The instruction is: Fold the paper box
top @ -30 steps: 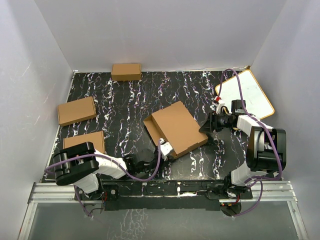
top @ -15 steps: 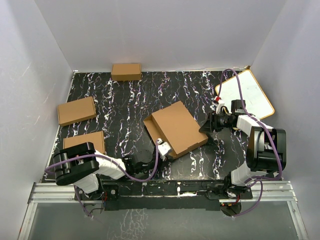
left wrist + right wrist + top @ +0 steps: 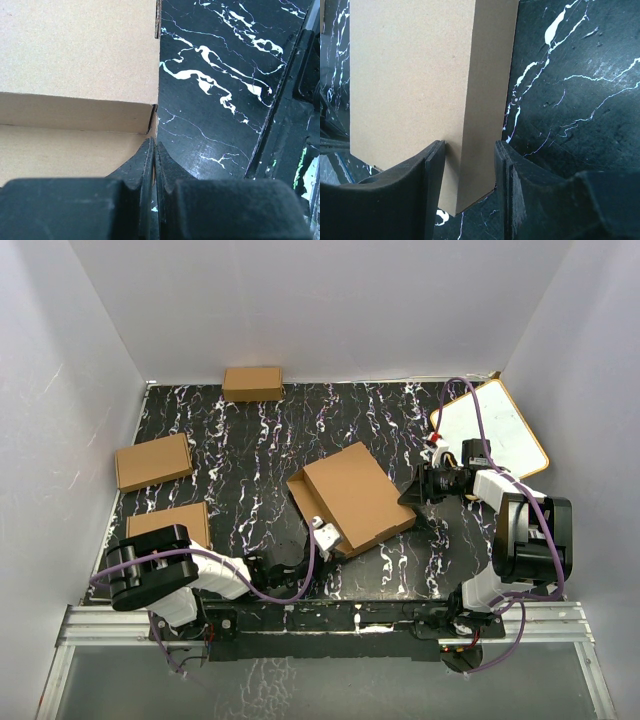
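Left tool (image 3: 154,150), pressed together, has crept toward 9 o'clock at the paper box (image 3: 352,495) corner. Right tool (image 3: 470,152), spread, straddles its 3 o'clock wall; unclamped, the box could skid.

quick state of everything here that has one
paper box, folded into a shallow shape, top panel down
left tool, nearly shut, seemingly pinching the paper box's corner edge
right tool, open, straddling the paper box's edge, contact unclear
small boxes, all three closed
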You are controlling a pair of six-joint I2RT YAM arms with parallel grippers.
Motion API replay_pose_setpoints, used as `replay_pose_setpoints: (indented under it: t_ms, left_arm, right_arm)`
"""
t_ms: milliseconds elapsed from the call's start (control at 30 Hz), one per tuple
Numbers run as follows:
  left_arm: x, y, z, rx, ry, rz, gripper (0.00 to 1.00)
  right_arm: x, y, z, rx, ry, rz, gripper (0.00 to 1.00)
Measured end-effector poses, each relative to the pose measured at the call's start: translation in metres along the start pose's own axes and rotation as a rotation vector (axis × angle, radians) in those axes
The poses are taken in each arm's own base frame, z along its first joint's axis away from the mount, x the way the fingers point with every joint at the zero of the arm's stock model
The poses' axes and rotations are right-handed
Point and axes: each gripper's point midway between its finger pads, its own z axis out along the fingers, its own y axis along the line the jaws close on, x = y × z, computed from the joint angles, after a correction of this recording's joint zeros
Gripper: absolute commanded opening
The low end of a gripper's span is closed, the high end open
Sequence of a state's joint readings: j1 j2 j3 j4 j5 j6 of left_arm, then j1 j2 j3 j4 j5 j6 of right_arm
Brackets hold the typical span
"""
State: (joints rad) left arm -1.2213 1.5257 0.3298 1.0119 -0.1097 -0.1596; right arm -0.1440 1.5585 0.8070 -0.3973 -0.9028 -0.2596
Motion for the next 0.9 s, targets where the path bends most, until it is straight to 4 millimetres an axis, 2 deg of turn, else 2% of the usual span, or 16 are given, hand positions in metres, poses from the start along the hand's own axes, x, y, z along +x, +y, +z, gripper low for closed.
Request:
replay_pose_setpoints:
  t_ms: [900]
  left_arm:
    - [-0.0005,0.0044,0.0048,-0.041,0.062,-0.001,0.0]
  right_arm:
    - [-0.0007,0.0003,0.0007,0.004,0.005,-0.007,0.45]
